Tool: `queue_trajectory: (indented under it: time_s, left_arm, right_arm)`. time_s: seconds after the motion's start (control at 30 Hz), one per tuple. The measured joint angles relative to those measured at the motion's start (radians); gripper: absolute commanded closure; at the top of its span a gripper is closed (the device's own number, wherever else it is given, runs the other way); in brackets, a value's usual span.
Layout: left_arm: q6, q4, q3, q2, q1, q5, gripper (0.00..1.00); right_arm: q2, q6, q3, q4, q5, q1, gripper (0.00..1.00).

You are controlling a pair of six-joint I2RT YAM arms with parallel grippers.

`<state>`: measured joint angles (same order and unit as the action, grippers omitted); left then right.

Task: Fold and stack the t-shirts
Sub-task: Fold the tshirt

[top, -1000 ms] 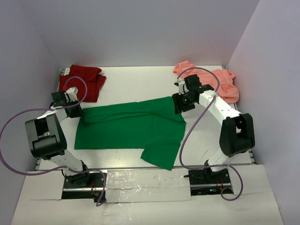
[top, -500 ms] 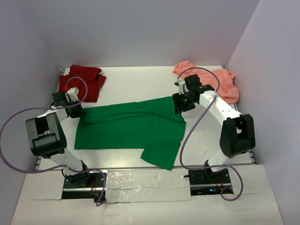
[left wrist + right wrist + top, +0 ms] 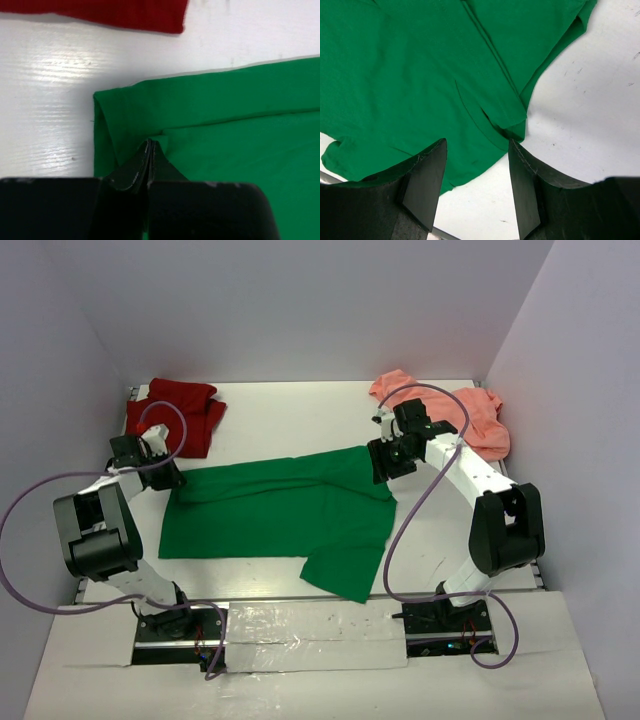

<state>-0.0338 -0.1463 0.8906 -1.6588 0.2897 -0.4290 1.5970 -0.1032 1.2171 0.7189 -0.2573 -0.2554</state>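
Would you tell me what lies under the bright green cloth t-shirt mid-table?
Around the bright green cloth t-shirt only the white table shows. Its far edge is folded over, so green cloth lies under that flap; anything beneath the rest is covered.

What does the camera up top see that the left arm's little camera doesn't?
Only the top view shows the pink shirt at the far right, and the right tool over a corner of the green shirt. Only the left wrist view shows up close that the left tool is pinched shut on a fold of that shirt. Both show the green shirt, the red shirt and the white table.
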Motion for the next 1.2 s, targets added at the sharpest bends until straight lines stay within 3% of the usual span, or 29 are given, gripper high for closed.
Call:
queue_trajectory:
  time_s: [0.5,0.7,1.2]
  left_arm:
    - [0.004,-0.009,-0.003,0.108,0.0,-0.1,0.96]
    - [-0.005,-0.01,-0.003,0.027,0.0,-0.084,0.71]
    - [-0.003,-0.003,-0.005,-0.02,0.0,-0.029,0.65]
  right_arm:
    - [0.0,-0.003,0.0,0.0,0.0,0.0,0.4]
    - [0.0,-0.005,0.0,0.0,-0.004,0.0,0.4]
    - [0.0,-0.011,0.0,0.0,-0.008,0.0,0.4]
